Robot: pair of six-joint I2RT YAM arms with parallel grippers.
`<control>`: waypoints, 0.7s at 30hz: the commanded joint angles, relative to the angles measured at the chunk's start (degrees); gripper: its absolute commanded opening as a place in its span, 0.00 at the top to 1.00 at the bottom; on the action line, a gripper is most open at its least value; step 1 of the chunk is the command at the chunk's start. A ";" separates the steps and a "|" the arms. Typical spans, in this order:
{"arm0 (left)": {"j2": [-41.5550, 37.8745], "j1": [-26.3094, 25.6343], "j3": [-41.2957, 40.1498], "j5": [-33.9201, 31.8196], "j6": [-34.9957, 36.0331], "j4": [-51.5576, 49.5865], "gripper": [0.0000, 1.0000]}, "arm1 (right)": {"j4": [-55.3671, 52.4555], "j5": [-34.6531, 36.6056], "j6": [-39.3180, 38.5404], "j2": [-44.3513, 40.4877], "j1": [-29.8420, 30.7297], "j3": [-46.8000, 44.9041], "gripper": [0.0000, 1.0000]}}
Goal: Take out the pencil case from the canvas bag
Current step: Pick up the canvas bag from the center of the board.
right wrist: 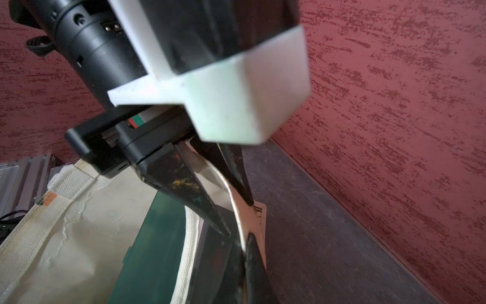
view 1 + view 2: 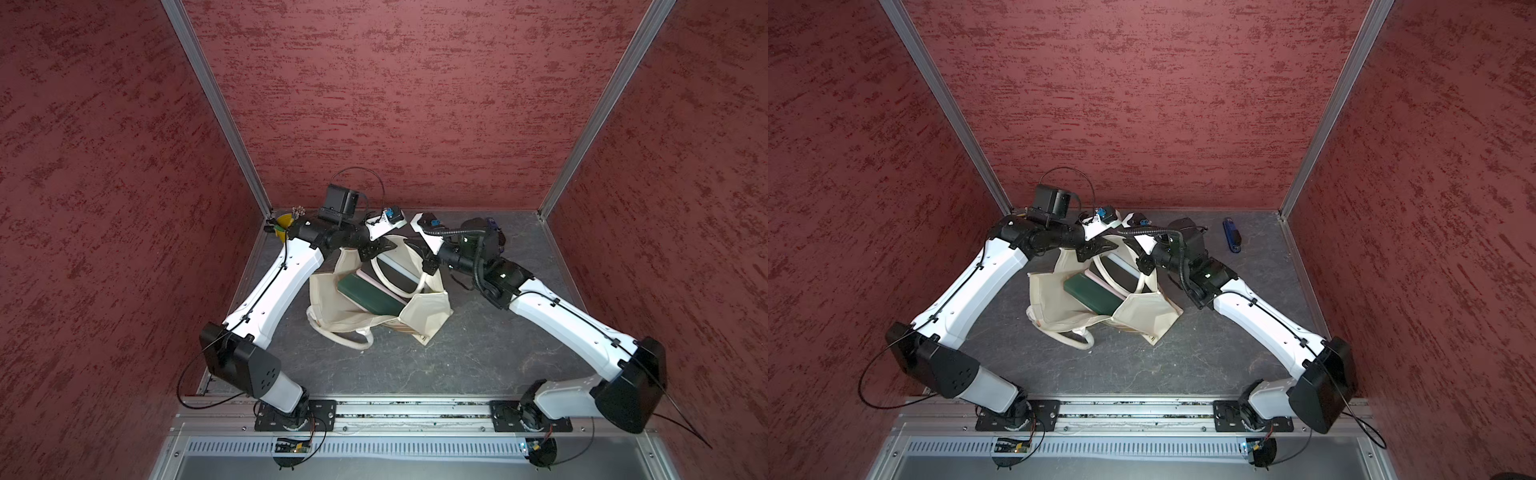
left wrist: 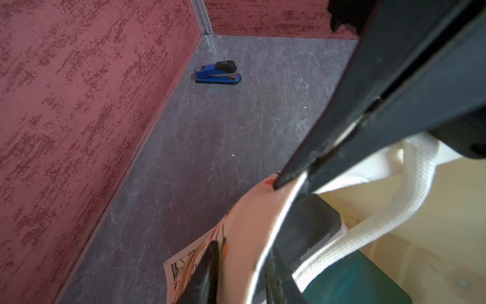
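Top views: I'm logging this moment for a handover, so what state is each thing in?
canvas bag, mouth open, slumped on the table.
green case, inside the bag, not yet taken out.
left gripper, shut on the bag's rim.
right gripper, shut on the bag's rim.
stapler, closed, lying on the table.

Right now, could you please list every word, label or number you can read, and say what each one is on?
No text is legible in any view.
canvas bag: dark print on its outer face, too small and blurred to read.
stapler: small label on its blue top, too blurred to read.
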 commanded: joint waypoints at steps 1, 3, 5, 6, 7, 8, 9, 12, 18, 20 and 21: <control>1.94 -0.40 1.79 1.56 0.49 -0.46 0.97 | 9.65 -1.82 -0.43 -3.79 0.44 1.90 1.00; 1.87 -0.35 1.46 0.28 -1.55 1.48 1.00 | 9.66 0.03 -0.05 -3.72 0.43 1.88 1.00; 1.72 0.44 0.61 -3.67 -7.63 7.01 1.00 | 9.65 3.10 1.21 -3.35 0.48 2.28 1.00; 1.85 1.15 0.84 -4.47 -9.61 8.17 1.00 | 9.75 5.05 2.05 -3.14 0.45 2.62 0.92; 2.26 2.10 1.71 -4.46 -11.55 8.20 1.00 | 9.82 7.58 3.31 -2.86 0.46 3.07 0.70; 2.89 3.14 3.34 -4.82 -14.00 7.81 1.00 | 9.68 9.73 4.02 -2.53 0.45 3.89 0.56; 3.57 4.13 5.08 -5.30 -16.22 7.02 1.00 | 9.31 11.24 4.57 -2.17 0.48 4.74 0.52; 6.46 6.91 11.27 -7.55 -22.17 2.93 1.00 | 7.25 15.14 6.02 -1.19 0.52 8.55 0.45; 9.47 7.34 18.19 -16.67 -32.08 -3.36 1.00 | 5.61 17.55 7.83 -1.23 0.52 12.75 0.44; 9.47 7.42 19.12 -17.45 -36.42 -4.69 1.00 | 4.14 17.78 8.38 -1.32 0.62 13.79 0.46; 9.38 7.42 19.73 -17.48 -38.23 -5.68 1.00 | 3.30 17.42 8.31 -1.46 0.54 14.30 0.47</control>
